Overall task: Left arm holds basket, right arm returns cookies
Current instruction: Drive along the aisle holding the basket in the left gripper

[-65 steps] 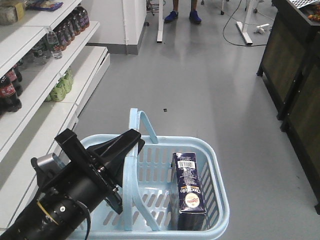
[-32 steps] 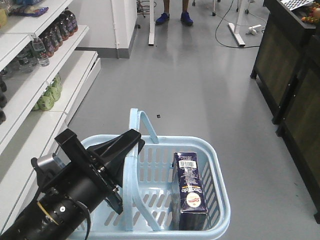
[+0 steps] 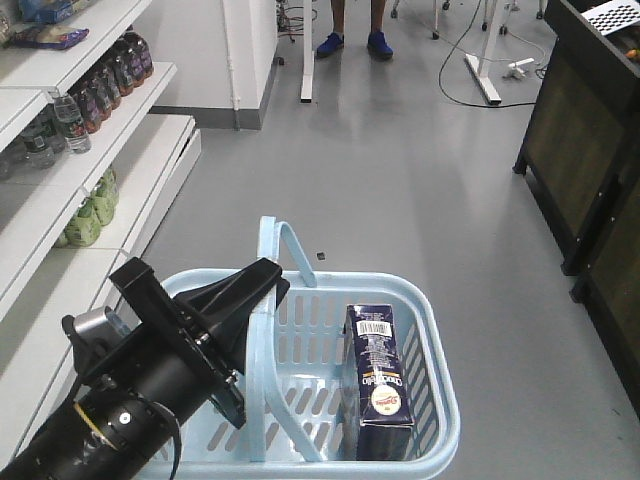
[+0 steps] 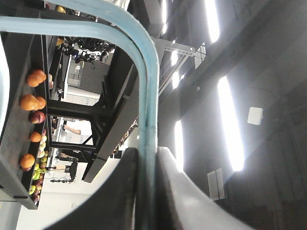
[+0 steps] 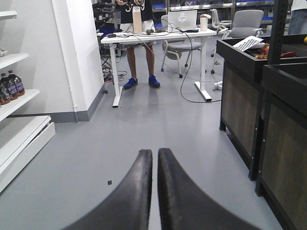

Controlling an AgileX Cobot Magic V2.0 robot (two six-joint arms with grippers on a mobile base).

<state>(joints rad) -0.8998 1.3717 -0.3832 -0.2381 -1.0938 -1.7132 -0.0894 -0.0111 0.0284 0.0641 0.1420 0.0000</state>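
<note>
The left claw is pinching the light blue basket by one hoop handle; the navy cookies box is standing upright inside, near the right wall; the right claw is hanging nearly closed, empty, above the grey floor.

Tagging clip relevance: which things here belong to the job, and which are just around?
Job: left hand, basket, cookies box, right hand.
Around: shelf bottles, green packs, dark cabinets, desk, person's shoes.
</note>
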